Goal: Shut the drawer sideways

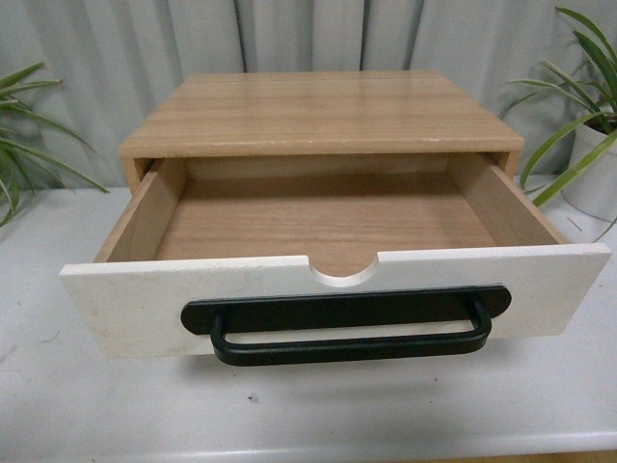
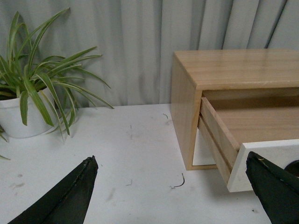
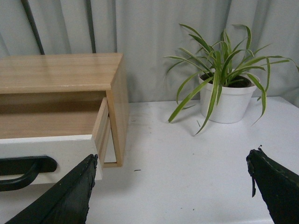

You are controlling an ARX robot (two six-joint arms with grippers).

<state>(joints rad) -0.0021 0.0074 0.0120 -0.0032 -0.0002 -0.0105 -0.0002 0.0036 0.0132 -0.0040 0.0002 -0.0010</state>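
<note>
While the drawer point(image 1: 125, 299) gapes mid-frame | left gripper point(image 2: 170, 159), right gripper point(image 3: 171, 156) spread, empty | we approach; probably push front next.

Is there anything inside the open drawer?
No, the drawer shows only a bare wood floor in the front view.

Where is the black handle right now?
In the front view, the black handle sits centred on the white front of the drawer, just below its half-round notch.
</note>
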